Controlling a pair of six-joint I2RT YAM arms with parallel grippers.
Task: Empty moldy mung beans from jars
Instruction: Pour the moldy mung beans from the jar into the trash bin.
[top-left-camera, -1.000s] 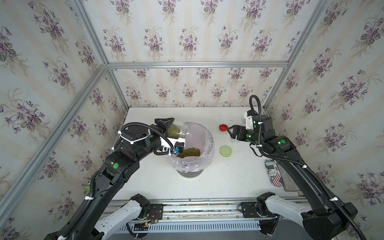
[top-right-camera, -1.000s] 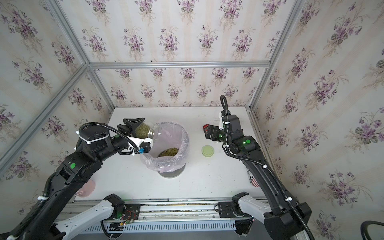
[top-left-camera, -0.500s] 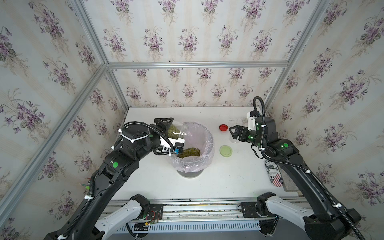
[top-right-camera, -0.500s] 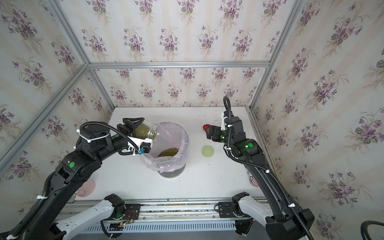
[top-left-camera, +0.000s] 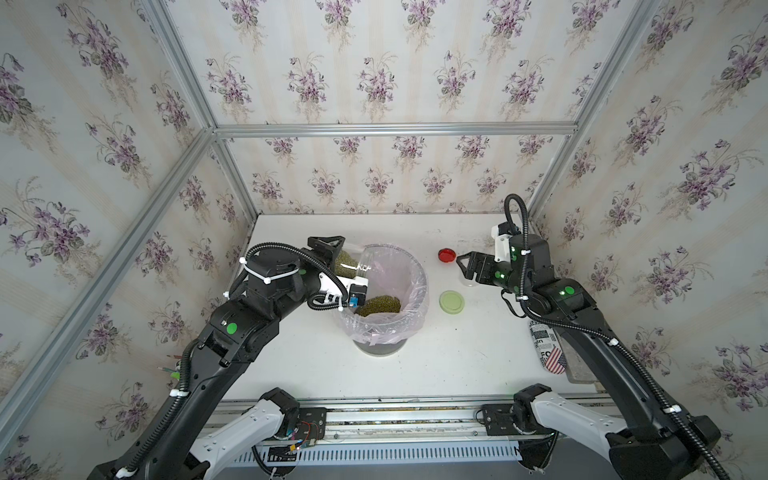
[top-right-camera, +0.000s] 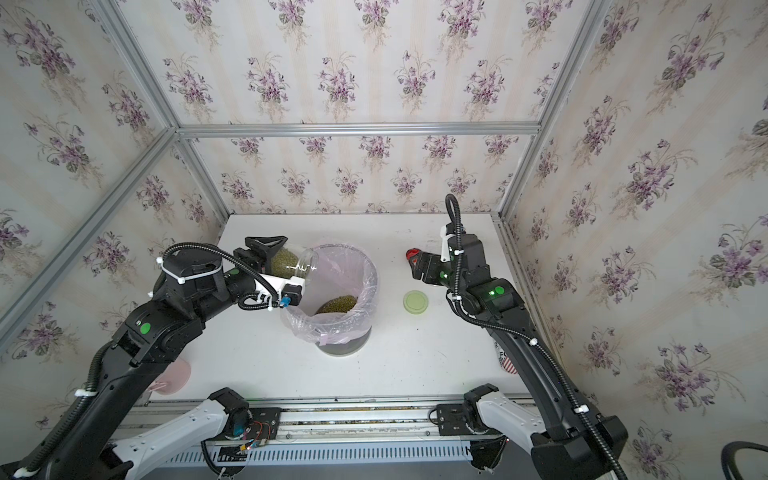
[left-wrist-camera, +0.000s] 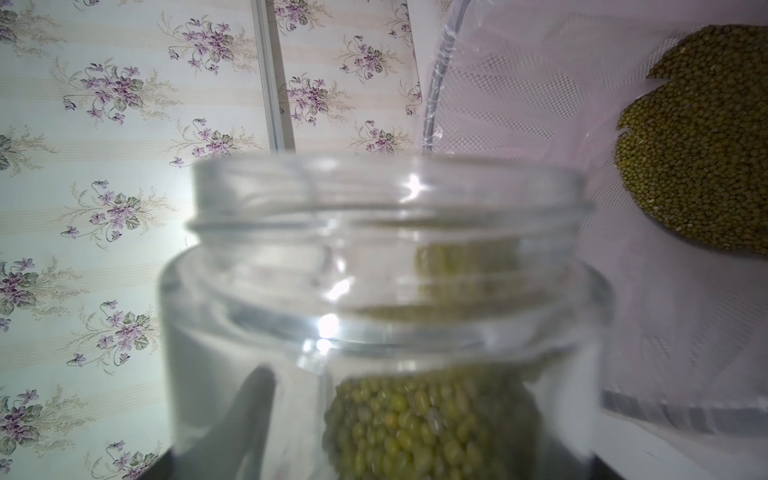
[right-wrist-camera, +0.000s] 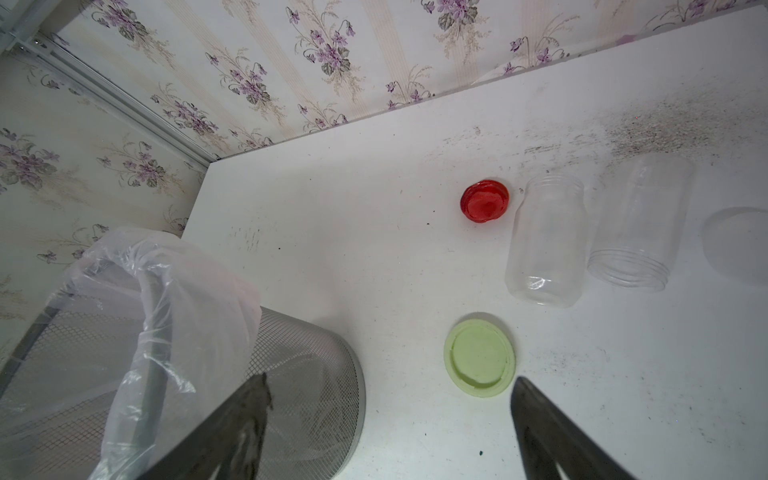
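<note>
Tilted at the rim of the pink-lined bin (right-wrist-camera: 299, 374), clasped in the wide-set left gripper (top-left-camera: 347, 266): a jar (top-right-camera: 291, 264) part-filled with mung beans (left-wrist-camera: 415, 428), more heaped inside. Near the open, empty right gripper (right-wrist-camera: 390, 384): red lid (right-wrist-camera: 484, 201), green lid (right-wrist-camera: 479, 354), two empty jars (right-wrist-camera: 544, 245), one perhaps inverted. Scuffed white tabletop (right-wrist-camera: 374, 166), floral-papered walls (top-left-camera: 374, 83).

You have three clear jars: one part-full jar (left-wrist-camera: 386, 299), one empty jar (right-wrist-camera: 544, 245) and a second empty jar (right-wrist-camera: 640, 224). You also have two loose lids, one red lid (right-wrist-camera: 484, 201) and one green lid (right-wrist-camera: 479, 354), plus one bag-lined bin (right-wrist-camera: 307, 374) and one heap of mung beans (left-wrist-camera: 415, 428).
</note>
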